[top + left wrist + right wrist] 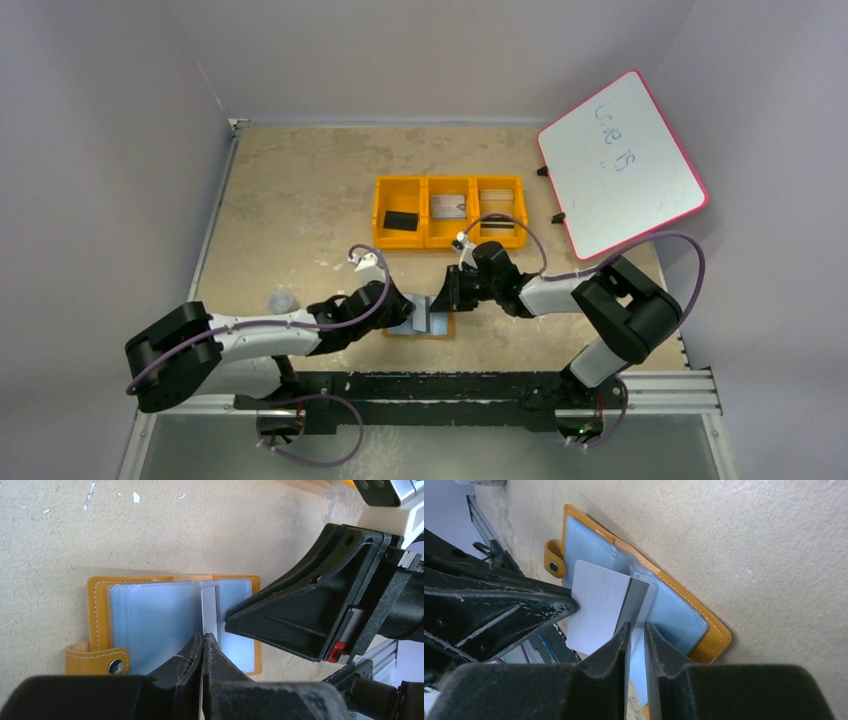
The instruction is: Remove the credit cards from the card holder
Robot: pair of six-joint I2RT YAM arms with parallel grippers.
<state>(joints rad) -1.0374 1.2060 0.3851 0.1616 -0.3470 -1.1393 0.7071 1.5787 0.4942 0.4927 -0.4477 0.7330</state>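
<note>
Tan leather edged around pale blue pockets, the holder (428,320) lies open and flat on the table (300,200), just below the middle of the top view, between the tips of the two arms. In the left wrist view we see a pale card (210,611) standing on edge over the holder's fold. Its lower end is pinched between the closed fingers of the left gripper (203,639) at the bottom centre of the frame. The holder's strap and stud sit at the lower left there.

The right gripper (637,626) enters that frame from the right, its tip just beside the card, over the right pocket. In the right wrist view its fingers stand nearly together with a thin slit between them. A grey strip of the card runs down toward that slit, and we cannot tell whether they pinch it.

Above the middle of the top view sits an orange tray (450,181). It holds a black block (400,220) in the left compartment, a second card (449,206) in the middle and a third card (497,222) with a dark stripe on the right. A whiteboard (622,165) fills the upper right.
</note>
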